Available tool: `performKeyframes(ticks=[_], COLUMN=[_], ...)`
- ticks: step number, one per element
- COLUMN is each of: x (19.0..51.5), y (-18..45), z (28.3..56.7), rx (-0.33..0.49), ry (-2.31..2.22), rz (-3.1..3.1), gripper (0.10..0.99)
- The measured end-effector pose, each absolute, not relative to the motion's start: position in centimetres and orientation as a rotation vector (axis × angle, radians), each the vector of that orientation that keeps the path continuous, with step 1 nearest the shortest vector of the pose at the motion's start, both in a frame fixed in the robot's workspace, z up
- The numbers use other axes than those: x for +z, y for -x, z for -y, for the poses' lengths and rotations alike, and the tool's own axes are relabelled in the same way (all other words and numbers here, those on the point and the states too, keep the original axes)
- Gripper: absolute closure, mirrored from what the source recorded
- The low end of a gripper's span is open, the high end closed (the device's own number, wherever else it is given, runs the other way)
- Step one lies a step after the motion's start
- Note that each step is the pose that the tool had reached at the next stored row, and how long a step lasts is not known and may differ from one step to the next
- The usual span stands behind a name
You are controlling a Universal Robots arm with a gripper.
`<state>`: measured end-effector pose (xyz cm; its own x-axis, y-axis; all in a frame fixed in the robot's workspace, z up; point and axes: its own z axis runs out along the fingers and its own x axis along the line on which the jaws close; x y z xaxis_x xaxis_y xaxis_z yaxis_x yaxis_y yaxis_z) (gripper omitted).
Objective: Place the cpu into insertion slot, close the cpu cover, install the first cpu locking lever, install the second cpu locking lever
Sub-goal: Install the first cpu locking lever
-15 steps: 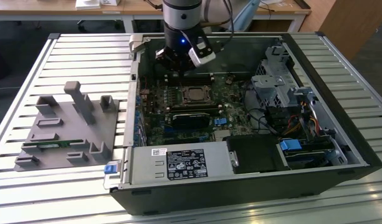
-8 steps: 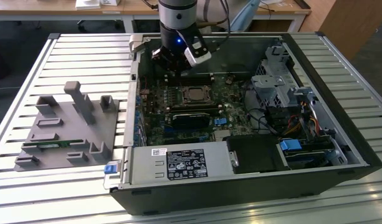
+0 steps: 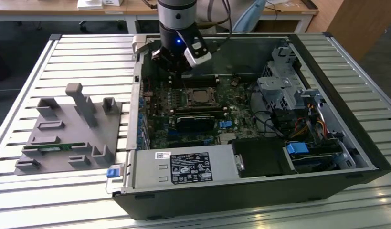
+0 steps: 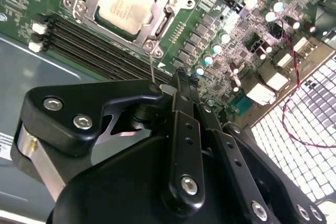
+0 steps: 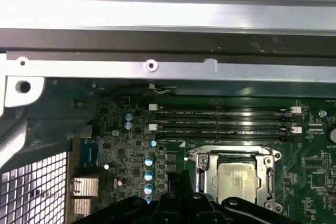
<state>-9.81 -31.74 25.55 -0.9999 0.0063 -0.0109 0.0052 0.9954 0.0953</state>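
Note:
The cpu (image 3: 198, 97) (image 4: 126, 4) (image 5: 239, 179), a square chip with a dull grey metal top, lies in the insertion slot (image 3: 198, 103) on the green board. The cpu cover (image 4: 88, 4) (image 5: 202, 178), a silver frame, lies flat around it. My gripper (image 3: 173, 71) (image 4: 178, 77) (image 5: 181, 192) hangs over the board beside the socket, toward the case's back wall, fingers together and holding nothing. In the second wrist view a thin metal locking lever (image 4: 151, 67) rises from the socket's corner toward the fingertips; whether it touches them I cannot tell.
Long black memory slots (image 5: 220, 121) run beside the socket. A black module (image 3: 195, 121), a power supply (image 3: 182, 167) and a drive cage (image 3: 284, 90) fill the open case. A grey fixture block (image 3: 68, 129) sits on the slatted table at the exterior view's left.

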Motion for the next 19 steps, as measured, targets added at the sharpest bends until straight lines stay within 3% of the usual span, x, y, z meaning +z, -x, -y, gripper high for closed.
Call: performKeyframes(ticks=[19], x=[25.3], y=[9.6], z=[29.9], rx=[0.149], ry=[0.007], rz=[-3.128], gripper=[0.969])
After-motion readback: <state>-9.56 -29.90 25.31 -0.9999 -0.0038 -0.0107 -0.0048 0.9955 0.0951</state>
